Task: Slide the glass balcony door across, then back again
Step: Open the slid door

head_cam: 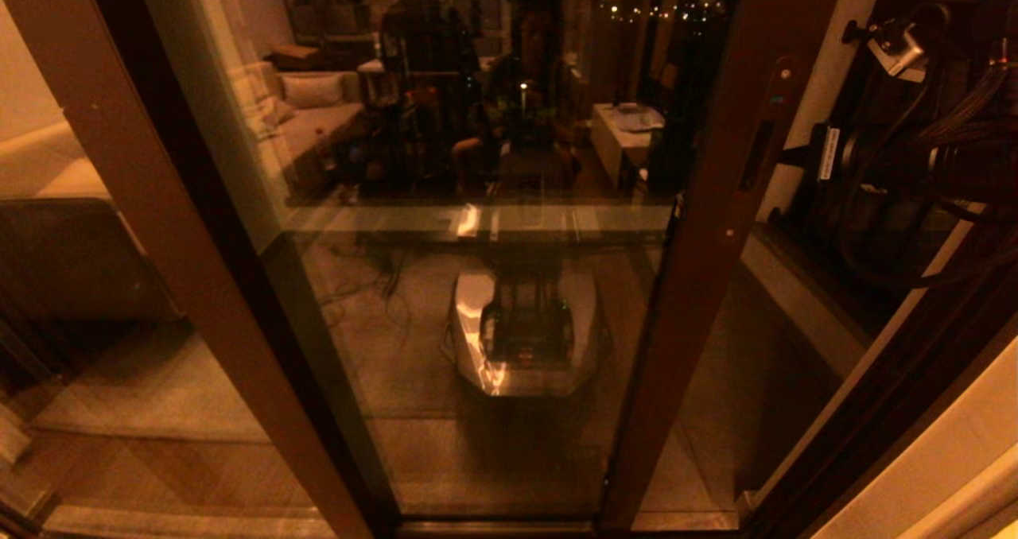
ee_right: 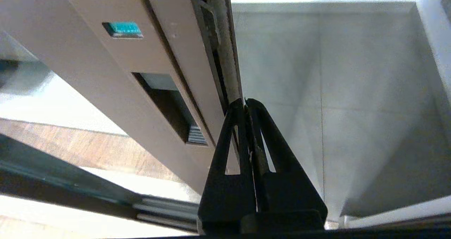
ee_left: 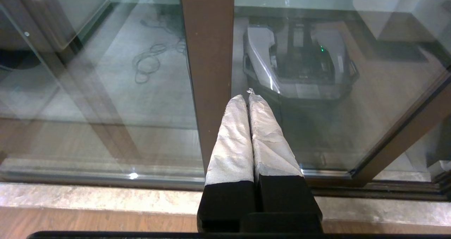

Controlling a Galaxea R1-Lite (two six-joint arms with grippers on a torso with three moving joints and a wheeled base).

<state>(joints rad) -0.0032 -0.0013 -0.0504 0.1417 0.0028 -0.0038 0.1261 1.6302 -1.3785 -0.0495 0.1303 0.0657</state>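
The glass balcony door (head_cam: 493, 205) fills the head view, its pane mirroring the room. Its right upright rail (head_cam: 708, 237) carries a slim handle slot (head_cam: 755, 155) and a small rectangular teal inset. My right arm (head_cam: 891, 157) reaches in from the right toward that rail. In the right wrist view my right gripper (ee_right: 245, 101) is shut, tips at the rail's outer edge strip (ee_right: 225, 55), just past the handle slot (ee_right: 165, 105). My left gripper (ee_left: 246, 96) is shut and empty, white-wrapped fingers (ee_left: 232, 140) close to a brown upright (ee_left: 208, 55).
A second brown upright (head_cam: 159, 245) slants down the left. An open gap beyond the door's edge shows the tiled balcony floor (ee_right: 352, 108). The floor track and stone sill (ee_left: 105, 196) run below the glass. The fixed door frame (head_cam: 899, 412) stands at the right.
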